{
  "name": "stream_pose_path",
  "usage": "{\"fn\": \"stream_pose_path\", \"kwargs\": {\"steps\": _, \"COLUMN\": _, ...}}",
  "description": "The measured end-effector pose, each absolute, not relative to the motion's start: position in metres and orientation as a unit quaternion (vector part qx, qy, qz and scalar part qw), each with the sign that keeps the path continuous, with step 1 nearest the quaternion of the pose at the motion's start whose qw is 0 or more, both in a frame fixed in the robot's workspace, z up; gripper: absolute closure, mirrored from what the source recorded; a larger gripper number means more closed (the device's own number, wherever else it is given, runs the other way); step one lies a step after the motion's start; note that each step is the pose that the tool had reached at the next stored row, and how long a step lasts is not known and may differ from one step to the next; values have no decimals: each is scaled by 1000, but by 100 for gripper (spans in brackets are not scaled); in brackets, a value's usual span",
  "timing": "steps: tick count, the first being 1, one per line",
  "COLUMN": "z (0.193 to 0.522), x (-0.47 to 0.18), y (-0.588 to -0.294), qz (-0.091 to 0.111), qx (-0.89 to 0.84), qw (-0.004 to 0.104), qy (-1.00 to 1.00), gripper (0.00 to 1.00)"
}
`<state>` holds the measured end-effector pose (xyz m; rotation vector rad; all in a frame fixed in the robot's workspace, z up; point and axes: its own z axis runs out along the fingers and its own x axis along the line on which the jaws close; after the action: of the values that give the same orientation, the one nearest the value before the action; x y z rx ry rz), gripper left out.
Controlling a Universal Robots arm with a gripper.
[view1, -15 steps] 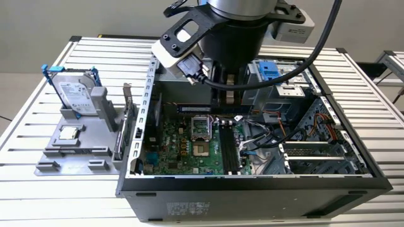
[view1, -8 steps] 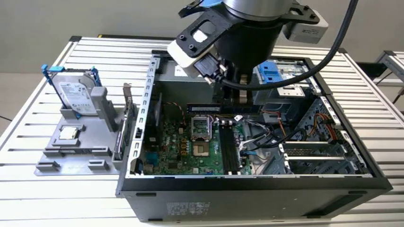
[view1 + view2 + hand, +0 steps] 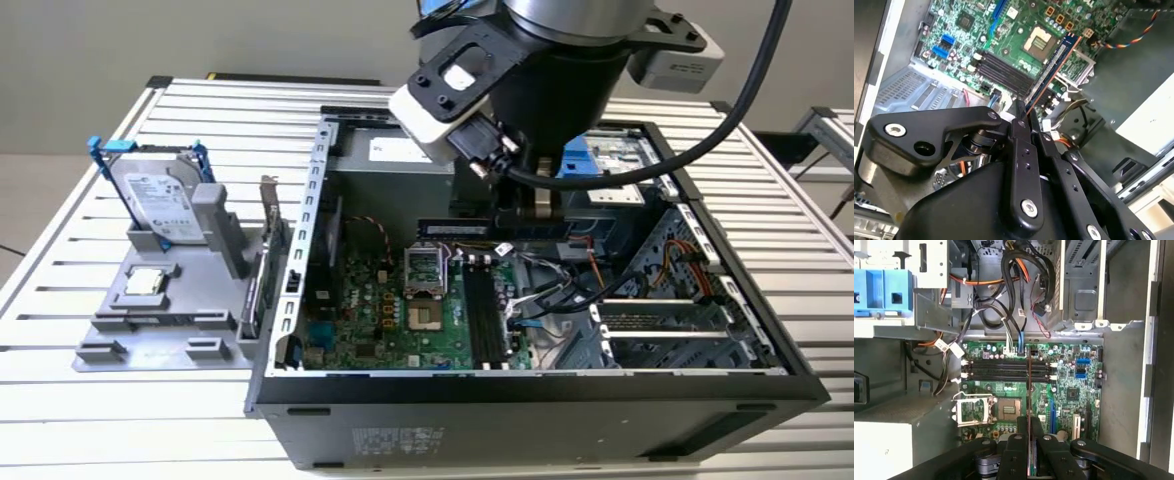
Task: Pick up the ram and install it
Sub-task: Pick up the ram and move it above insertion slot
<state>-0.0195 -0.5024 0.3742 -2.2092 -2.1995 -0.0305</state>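
While the arm (image 3: 561, 60) reaches into the open computer case (image 3: 534, 400) at the exterior view's centre, its claw (image 3: 531, 205) clenches the ram (image 3: 461, 228) above the motherboard (image 3: 374, 320). In the second wrist view, the ram (image 3: 1054, 70) juts from the claw (image 3: 1021, 107) near black slots (image 3: 1004, 70). In the first wrist view, the ram (image 3: 1029, 390) appears edge-on.

An open black desktop computer case (image 3: 534, 395) lies on a slatted metal table (image 3: 54, 265), filling the centre and right of the exterior view. Inside it, a green motherboard (image 3: 380, 315) shows an empty processor socket (image 3: 424, 268), black memory slots (image 3: 486, 322) and loose cables (image 3: 567, 290). At the exterior view's left, a grey holder (image 3: 134, 340) carries an upright silver hard drive (image 3: 158, 200) with blue rails.
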Motion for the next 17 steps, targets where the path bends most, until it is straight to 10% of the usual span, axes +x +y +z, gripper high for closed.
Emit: {"fn": "stream_pose_path", "kwargs": {"steps": 17, "z": 374, "x": -2, "y": -502, "qz": -10, "qx": -710, "qw": 12, "qy": -704, "gripper": 100}}
